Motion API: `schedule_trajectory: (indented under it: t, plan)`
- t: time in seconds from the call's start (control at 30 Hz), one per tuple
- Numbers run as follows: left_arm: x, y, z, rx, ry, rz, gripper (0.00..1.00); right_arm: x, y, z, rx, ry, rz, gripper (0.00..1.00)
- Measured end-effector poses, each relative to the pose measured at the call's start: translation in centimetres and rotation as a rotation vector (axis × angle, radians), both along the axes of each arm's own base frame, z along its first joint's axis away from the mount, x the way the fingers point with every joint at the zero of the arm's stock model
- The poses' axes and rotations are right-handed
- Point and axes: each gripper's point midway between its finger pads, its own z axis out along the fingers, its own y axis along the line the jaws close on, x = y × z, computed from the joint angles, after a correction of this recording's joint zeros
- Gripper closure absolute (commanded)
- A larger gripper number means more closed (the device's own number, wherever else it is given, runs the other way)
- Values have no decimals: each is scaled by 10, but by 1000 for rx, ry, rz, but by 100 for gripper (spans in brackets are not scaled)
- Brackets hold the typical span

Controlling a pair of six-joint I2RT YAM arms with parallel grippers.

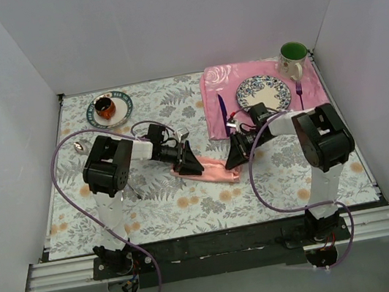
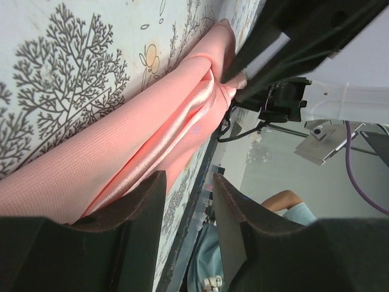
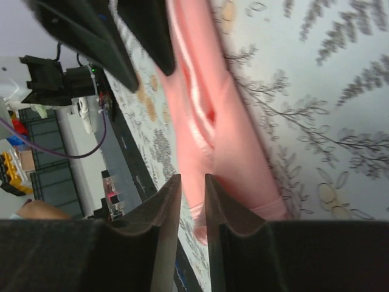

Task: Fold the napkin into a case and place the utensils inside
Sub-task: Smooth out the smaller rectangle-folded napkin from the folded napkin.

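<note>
The napkin (image 1: 212, 170) lies on the floral tablecloth as a narrow salmon-pink folded strip, a case with a lengthwise fold (image 2: 121, 152) (image 3: 222, 115). My left gripper (image 1: 189, 163) (image 2: 188, 179) stands at its left end, jaws apart and nothing between them. At the right end my right gripper (image 1: 238, 153) (image 3: 192, 177) hovers over the cloth's edge; a narrow gap shows between its jaws and they pinch nothing. A small silver utensil (image 1: 82, 144) lies far left by the left arm, and a thin one (image 1: 134, 192) near that arm's base is partly hidden.
A pink rose-patterned placemat (image 1: 218, 83) at the back right carries a patterned plate (image 1: 263, 93), a purple knife (image 1: 223, 109), a purple fork (image 1: 299, 92) and a green mug (image 1: 293, 56). A small plate with a brown cup (image 1: 109, 109) sits back left. White walls enclose the table.
</note>
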Motion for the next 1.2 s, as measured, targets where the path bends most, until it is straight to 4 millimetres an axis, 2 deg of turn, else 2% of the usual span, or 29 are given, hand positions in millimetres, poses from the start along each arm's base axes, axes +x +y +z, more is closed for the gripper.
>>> schedule_trajectory:
  t: [0.13,0.27,0.37,0.43,0.53,0.6,0.67,0.83,1.0,1.2]
  plan:
    - [0,0,0,6,3,3,63,1,6,38,87,-78,21,64]
    - [1,0,0,7,3,3,63,-1,11,61,146,-116,38,64]
    - [0,0,0,7,3,3,60,-2,14,57,159,-84,30,62]
    - [0,0,0,5,4,2,57,-6,15,39,145,-23,17,60]
    - [0,0,2,-4,5,-1,49,-17,12,5,106,97,-5,50]
    - [0,0,4,-19,6,-7,44,-28,11,-7,110,190,-13,39]
    - [0,-1,8,-33,4,-14,39,-29,12,-2,144,226,-12,23]
    - [0,-1,13,-47,5,-16,32,-24,16,13,193,240,3,10]
    - [2,-1,17,-55,5,-12,26,-21,19,23,172,180,6,8]
    - [3,-1,20,-63,4,-11,22,-15,33,63,219,21,35,6]
